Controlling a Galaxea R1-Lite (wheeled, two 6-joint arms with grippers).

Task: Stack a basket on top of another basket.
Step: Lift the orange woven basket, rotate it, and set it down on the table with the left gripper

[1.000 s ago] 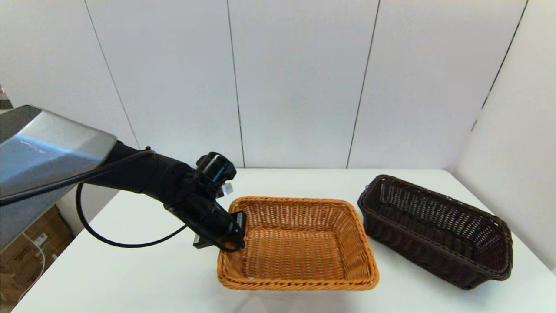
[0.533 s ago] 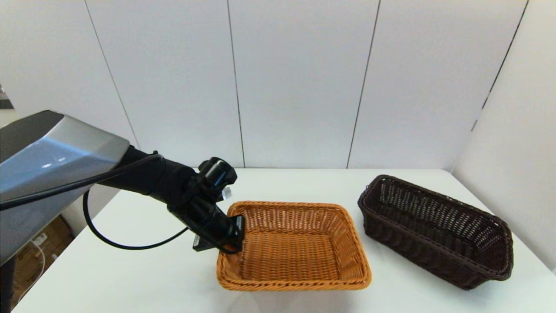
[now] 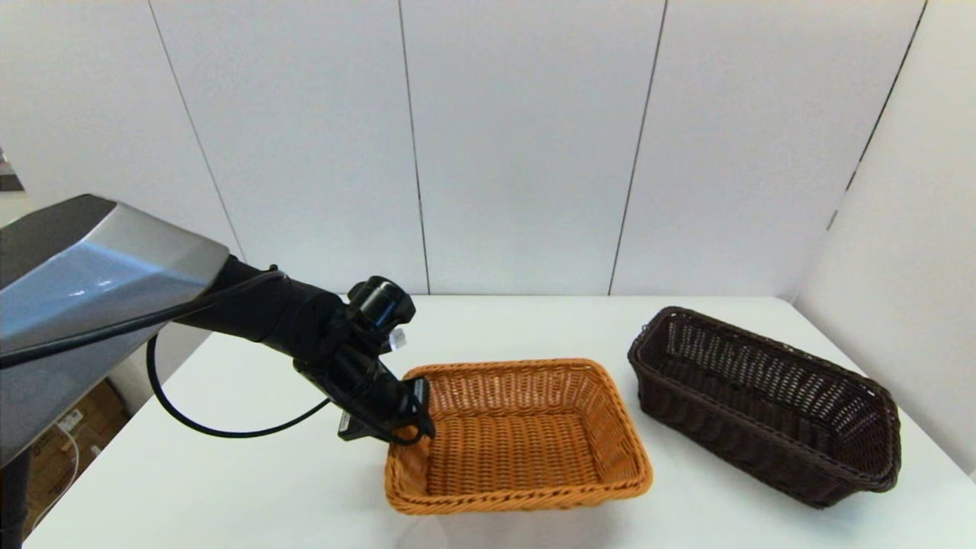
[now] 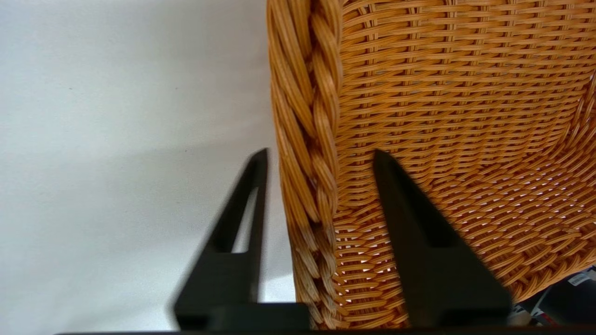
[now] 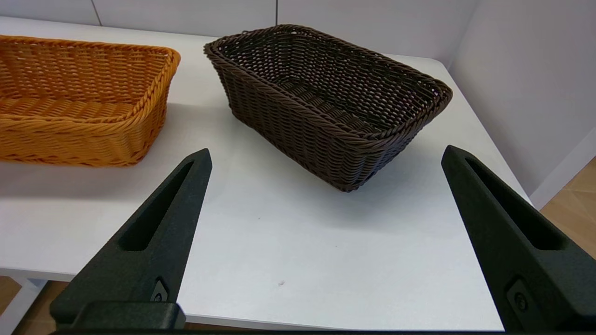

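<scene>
Now the left pincer point(image 3: 415, 415) opens astride the orange-tan basket's rim, letting it go; right pincer point(image 5: 326, 156) spread, dark brown basket point(image 3: 762, 404) apart.

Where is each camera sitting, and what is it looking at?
Head view: up high, facing down at the white table; left arm shows, its tool letting go of the orange-tan woven wicker basket.
Left wrist view: behind the left tool, fingers astride that basket's braided rim.
Right wrist view: off the table's near edge, between the right tool open fingers, facing the dark brown woven wicker basket.
Head and right wrist views share both baskets.
</scene>
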